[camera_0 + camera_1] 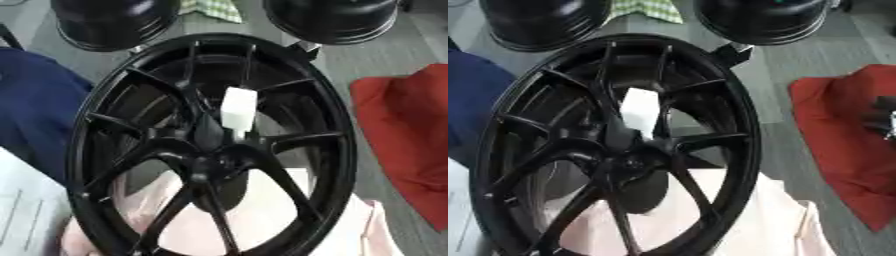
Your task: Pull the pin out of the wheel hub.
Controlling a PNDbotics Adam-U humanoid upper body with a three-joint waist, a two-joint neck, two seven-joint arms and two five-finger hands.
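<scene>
A black spoked wheel hub lies face up in the middle. A white blocky pin sticks out of it just above the centre, between two spokes. Nothing touches the pin. At the right edge of the right eye view a dark shape with a pale spot shows over the red cloth; it looks like part of my right hand, well apart from the wheel. My left hand shows in neither view.
Two more black wheels stand behind the hub. A red cloth lies at the right, a dark blue cloth at the left, and a pale pink cloth under the hub's front.
</scene>
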